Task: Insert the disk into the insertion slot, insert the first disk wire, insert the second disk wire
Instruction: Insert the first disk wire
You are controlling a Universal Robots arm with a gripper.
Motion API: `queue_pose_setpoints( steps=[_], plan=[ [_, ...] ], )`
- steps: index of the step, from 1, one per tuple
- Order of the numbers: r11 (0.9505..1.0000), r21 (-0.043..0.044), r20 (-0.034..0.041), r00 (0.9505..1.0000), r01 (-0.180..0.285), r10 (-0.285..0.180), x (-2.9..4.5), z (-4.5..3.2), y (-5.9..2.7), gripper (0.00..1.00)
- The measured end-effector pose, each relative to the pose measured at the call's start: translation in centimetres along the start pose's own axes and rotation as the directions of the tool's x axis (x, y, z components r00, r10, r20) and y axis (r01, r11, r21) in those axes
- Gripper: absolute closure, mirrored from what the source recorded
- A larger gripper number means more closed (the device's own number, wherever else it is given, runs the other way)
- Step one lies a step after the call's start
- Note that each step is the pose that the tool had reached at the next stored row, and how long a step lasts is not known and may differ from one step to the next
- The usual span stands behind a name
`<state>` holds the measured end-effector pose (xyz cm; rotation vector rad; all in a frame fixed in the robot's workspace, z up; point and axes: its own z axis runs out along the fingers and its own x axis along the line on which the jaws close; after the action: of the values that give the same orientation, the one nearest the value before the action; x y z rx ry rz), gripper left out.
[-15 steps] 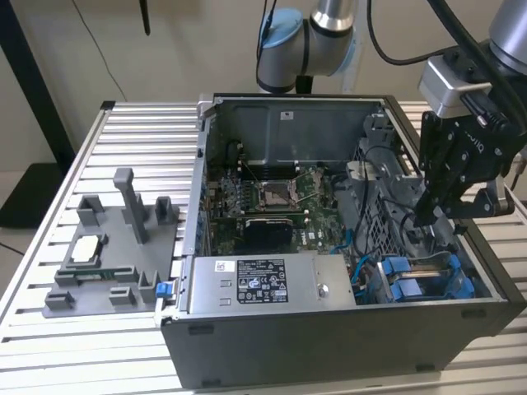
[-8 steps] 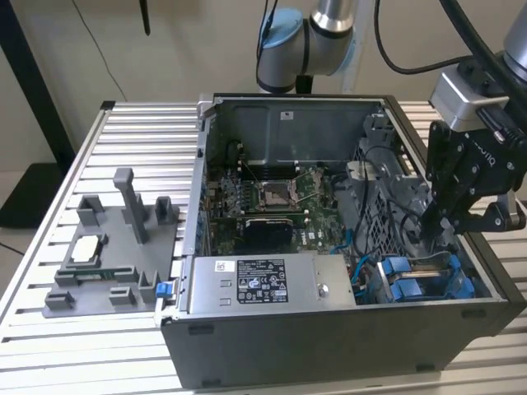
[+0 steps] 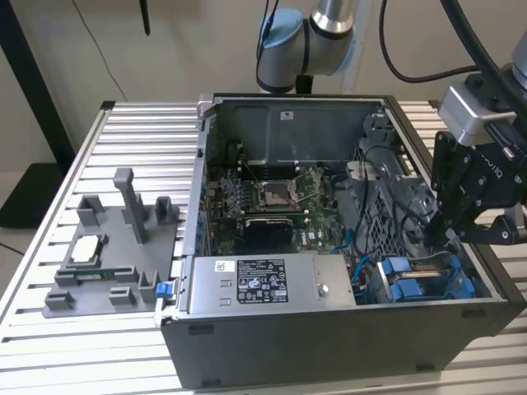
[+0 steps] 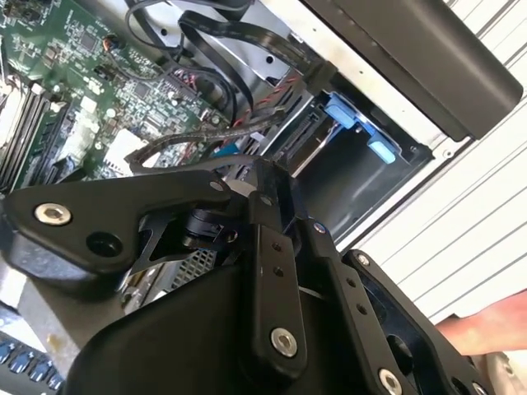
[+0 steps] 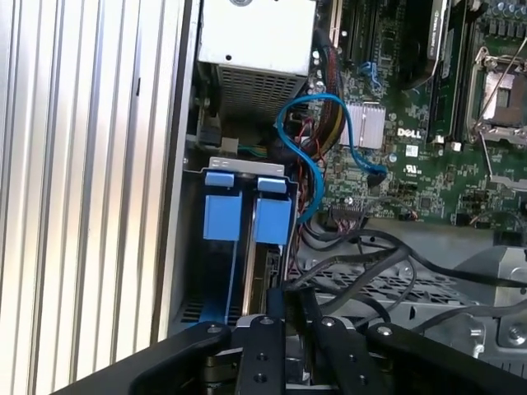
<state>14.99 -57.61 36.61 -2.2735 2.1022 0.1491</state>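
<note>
Hanging over the drive bay at the exterior view's right end of the open computer case [image 3: 329, 350], the gripper [image 3: 439, 237] is drawn nearly together among the black cables [image 5: 387, 247], and I cannot tell whether anything is pinched in it. The disk [image 5: 272, 220] sits in its bay slot, blue carrier end showing, just beside a second blue carrier [image 5: 222, 216] and near the gripper. The case rests on the slatted desk [image 3: 132, 115].
</note>
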Motion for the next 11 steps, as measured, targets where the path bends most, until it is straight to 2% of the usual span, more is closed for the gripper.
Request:
queue_pose_setpoints(
  steps=[8, 11],
  plan=[
    [1.0, 0.0, -0.0001, 1.0, -0.001, 0.001, 0.01, 0.01, -0.07, 1.0],
    [0.9999, 0.0016, 0.0005, 0.9999, -0.017, 0.017, 0.02, 0.04, -0.09, 1.0]
  ],
)
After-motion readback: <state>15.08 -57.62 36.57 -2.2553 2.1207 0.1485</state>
